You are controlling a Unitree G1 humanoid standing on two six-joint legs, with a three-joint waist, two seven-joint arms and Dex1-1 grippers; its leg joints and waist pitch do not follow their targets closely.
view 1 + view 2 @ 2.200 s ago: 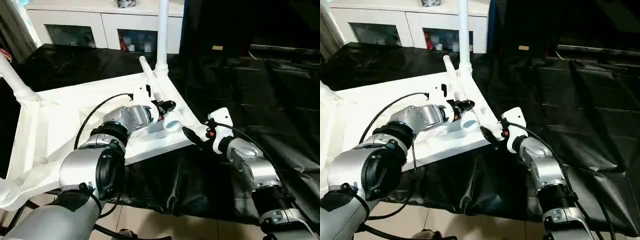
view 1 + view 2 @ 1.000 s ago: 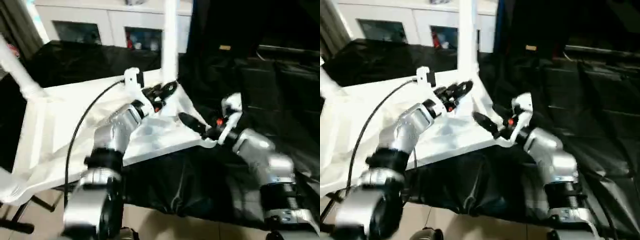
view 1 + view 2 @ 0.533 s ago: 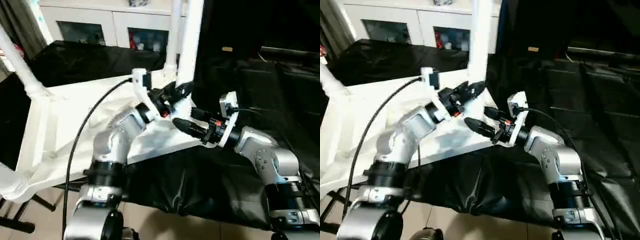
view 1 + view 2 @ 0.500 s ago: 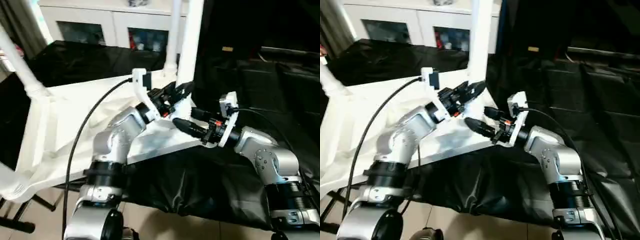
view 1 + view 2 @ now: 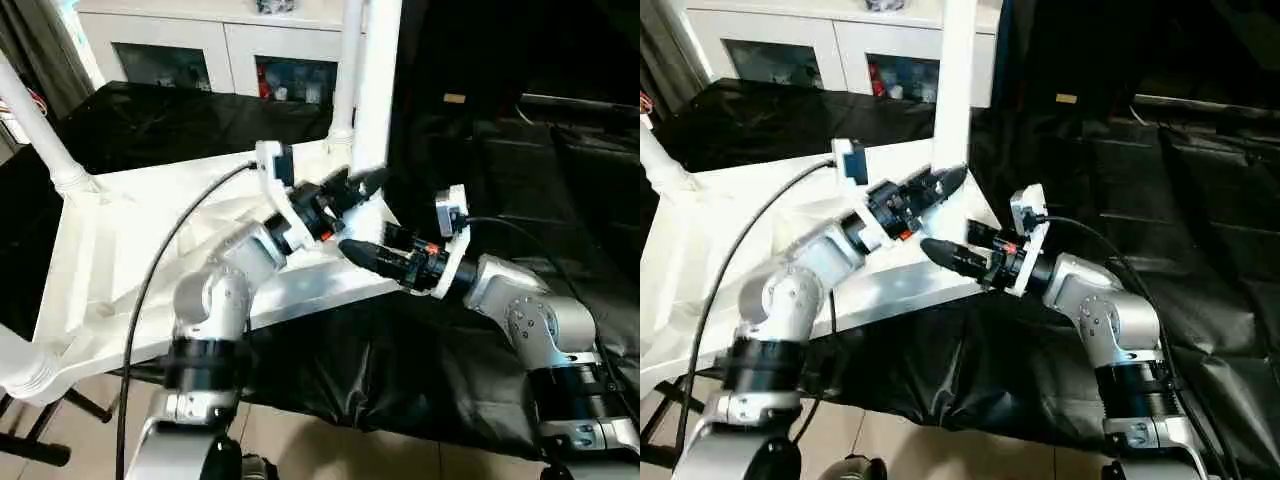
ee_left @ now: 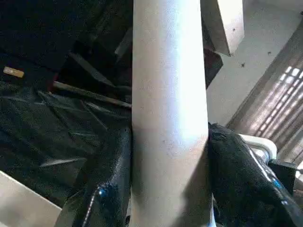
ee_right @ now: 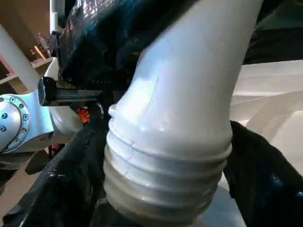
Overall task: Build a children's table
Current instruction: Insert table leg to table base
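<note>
- The left gripper (image 5: pixel 362 187) has stood the fourth leg (image 5: pixel 377 90) upright over the near-right corner of the upside-down tabletop (image 5: pixel 120 240); its fingers clamp the tube.
- The right gripper (image 5: pixel 362 252) has moved in at the leg's ribbed flared end, fingers spread around it, closing.
- Earlier the leg lay tilted, so seating looks next.

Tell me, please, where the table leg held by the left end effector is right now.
In the left eye view the leg stands upright over the tabletop's near right corner, clamped by the left end effector, right end effector at its threaded base.
</note>
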